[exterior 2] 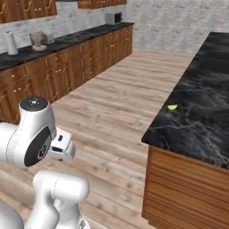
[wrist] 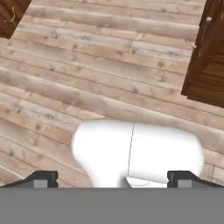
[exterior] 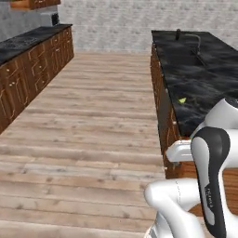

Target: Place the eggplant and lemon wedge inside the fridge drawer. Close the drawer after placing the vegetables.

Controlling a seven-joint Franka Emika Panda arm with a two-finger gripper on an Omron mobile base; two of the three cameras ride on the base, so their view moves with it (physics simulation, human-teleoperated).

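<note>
Gripper [wrist: 112,179] jaws stand wide apart, holding nothing, aimed down at the wood floor [wrist: 87,65]. Lemon wedge [exterior: 182,100] lies near the edge of the dark island counter [exterior: 204,83], well apart from the hand. Risk: a long reach from this folded pose could nudge the wedge off the edge, or clip the counter side. No legible writing; the arm marking is too blurred.

Glossy blk marble counter [exterior 2: 201,112], matt wood plank floor [exterior: 93,116]

lemon wedge [exterior: 182,100] tiny, shape unclear
</note>
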